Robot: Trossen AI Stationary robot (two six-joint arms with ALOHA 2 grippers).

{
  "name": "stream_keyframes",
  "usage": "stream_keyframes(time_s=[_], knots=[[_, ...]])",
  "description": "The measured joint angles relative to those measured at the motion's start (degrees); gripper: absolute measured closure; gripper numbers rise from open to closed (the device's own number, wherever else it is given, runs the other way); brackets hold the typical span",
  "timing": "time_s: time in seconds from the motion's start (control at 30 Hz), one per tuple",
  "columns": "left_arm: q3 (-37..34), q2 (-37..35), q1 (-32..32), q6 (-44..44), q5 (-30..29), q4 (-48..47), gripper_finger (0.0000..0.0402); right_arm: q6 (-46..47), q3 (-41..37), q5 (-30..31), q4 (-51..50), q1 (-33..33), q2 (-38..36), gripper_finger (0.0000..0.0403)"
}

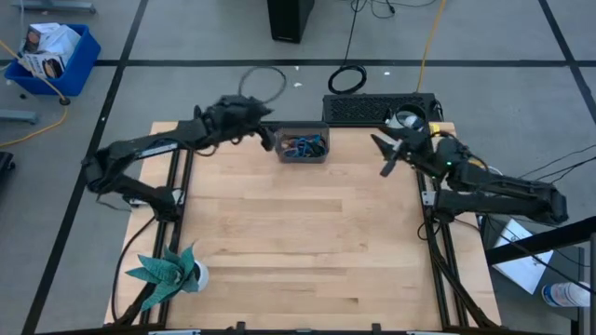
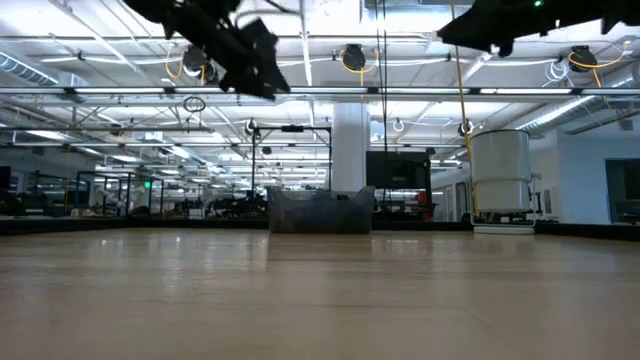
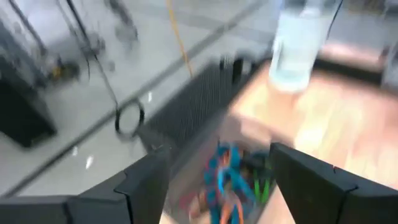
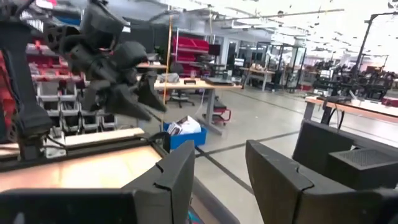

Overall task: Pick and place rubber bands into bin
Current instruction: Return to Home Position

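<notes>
Left jaws wide, empty, in the air just beside the bin [image 1: 304, 161] at the desk's [image 1: 298, 251] far edge. Right jaws also apart, empty, above the far right corner. Rubber bands [image 1: 304, 144] piled inside the bin.

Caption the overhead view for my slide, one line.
Rubber bands lie in the bin; the left pincer hovers open beside it, right pincer open farther off.

From here I see a pale wooden worktop [image 1: 298, 233]. The bin [image 1: 303, 161] sits at its far edge, near the middle. A white cylindrical container [image 2: 500, 180] stands at the far right corner, and a green paper plant [image 1: 168, 268] at the near left corner.
</notes>
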Motion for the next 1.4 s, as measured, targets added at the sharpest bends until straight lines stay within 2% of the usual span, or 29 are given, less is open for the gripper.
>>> stream_keyframes(time_s=[0.1,0.27,0.4,0.6,0.8,0.93,1.2,1.4], knots=[[-1.0,-3.5,0.8,1.1,2.5,3.3,0.0117,1.1,0.0,0.0,-2.4,0.0,-3.2,0.0261],[-1.2,-10.3,1.8,1.2,8.8,-3.8,0.0119,2.2,0.0,-0.2,-9.6,0.0,-8.0,0.0261],[-1.9,-18.4,2.1,1.3,11.8,-4.9,0.0121,4.0,0.0,-0.2,-15.7,0.0,-12.7,0.0261],[-10.8,-32.2,2.1,-0.9,12.3,-3.9,0.0121,5.5,-0.1,-0.3,-22.1,0.0,-16.7,0.0261],[-23.2,-45.9,2.0,-5.3,12.7,2.3,0.0121,5.4,-4.8,-0.8,-18.0,0.0,-19.4,0.0261],[-29.1,-53.5,2.0,-8.0,12.8,2.5,0.0121,5.1,-8.4,-3.4,-14.2,0.0,-22.0,0.0261],[-35.7,-67.4,2.0,-9.8,11.5,1.5,0.0121,5.9,-11.4,-3.3,-14.1,0.0,-30.3,0.0261],[-40.6,-72.8,2.0,-11.6,9.8,1.3,0.0121,8.4,-15.1,-3.2,-12.9,0.0,-33.3,0.0261]])
